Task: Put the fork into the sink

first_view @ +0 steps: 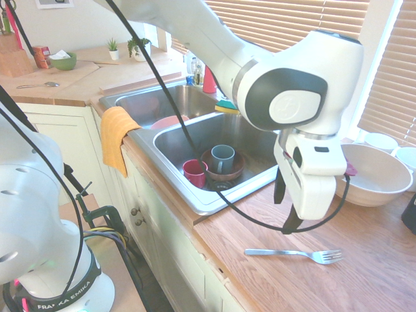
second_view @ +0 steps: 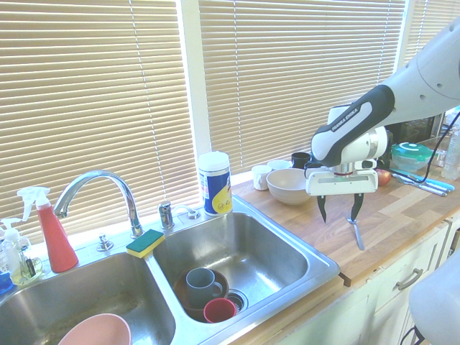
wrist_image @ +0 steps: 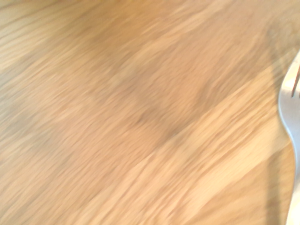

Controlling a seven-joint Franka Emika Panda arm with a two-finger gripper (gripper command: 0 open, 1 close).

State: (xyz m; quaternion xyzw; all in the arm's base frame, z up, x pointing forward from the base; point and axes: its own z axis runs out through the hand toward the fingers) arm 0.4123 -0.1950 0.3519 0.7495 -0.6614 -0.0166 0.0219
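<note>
Open end effector (second_view: pixel 338 208) hovers above the fork (second_view: pixel 356 233) on the countertop (second_view: pixel 402 215).

White glossy arm (first_view: pixel 286 71) with dark grey joint panels, black fingers (first_view: pixel 280 187), black cable looped alongside, "FRANKA EMIKA" lettered on base

Fork (first_view: pixel 296 254): slim silver metal, four tines, long flat handle, lying flat on wood countertop, lower right of first exterior view, tines toward frame right, handle toward the counter's front edge. Blurred at right edge in wrist view (wrist_image: pixel 291 140). Sink (first_view: pixel 170 198): stainless double basin, shiny rim, centre of first exterior view; near basin holds a grey mug, a red cup and a brown dish by the drain. Fork well apart from sink.
</note>
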